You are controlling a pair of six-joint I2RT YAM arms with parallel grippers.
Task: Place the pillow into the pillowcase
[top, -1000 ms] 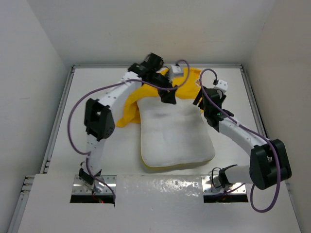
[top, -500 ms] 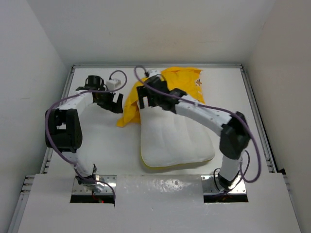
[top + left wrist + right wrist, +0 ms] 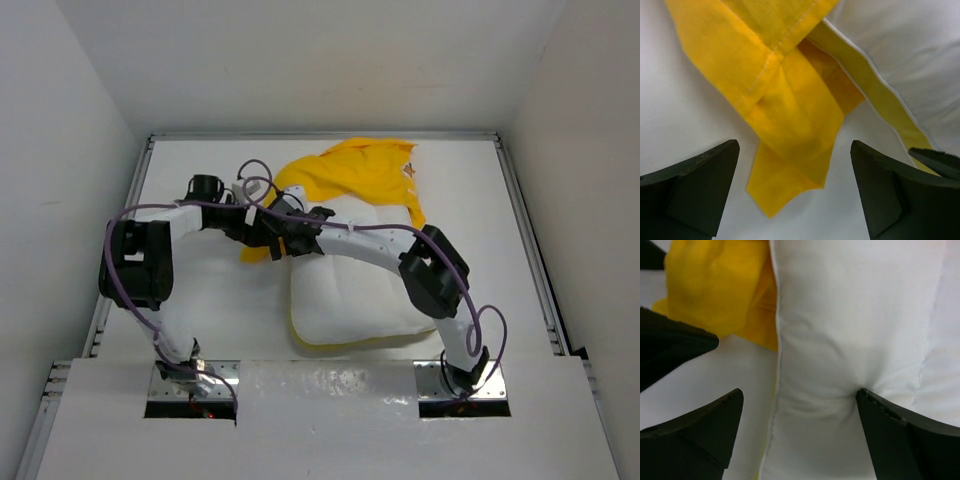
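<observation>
The white quilted pillow (image 3: 365, 290) lies mid-table, its far end under the yellow pillowcase (image 3: 365, 172). My left gripper (image 3: 255, 232) is open at the pillowcase's hanging left corner (image 3: 790, 125); that corner lies on the table between its fingers (image 3: 695, 192), untouched. The pillow's yellow edge band (image 3: 875, 95) runs on the right of the left wrist view. My right gripper (image 3: 283, 243) is open and straddles the pillow's left edge (image 3: 815, 405); its right finger (image 3: 905, 440) presses into the pillow. Both grippers sit close together.
White walls enclose the table on three sides, with a raised rail (image 3: 125, 235) along the left and another (image 3: 525, 235) along the right. The right arm's elbow (image 3: 435, 270) hangs over the pillow. Cables loop round both arms.
The left gripper has moved left to the pillowcase's left corner. The right gripper has slid left and nearer, onto the pillow's left edge. Both stay open.
</observation>
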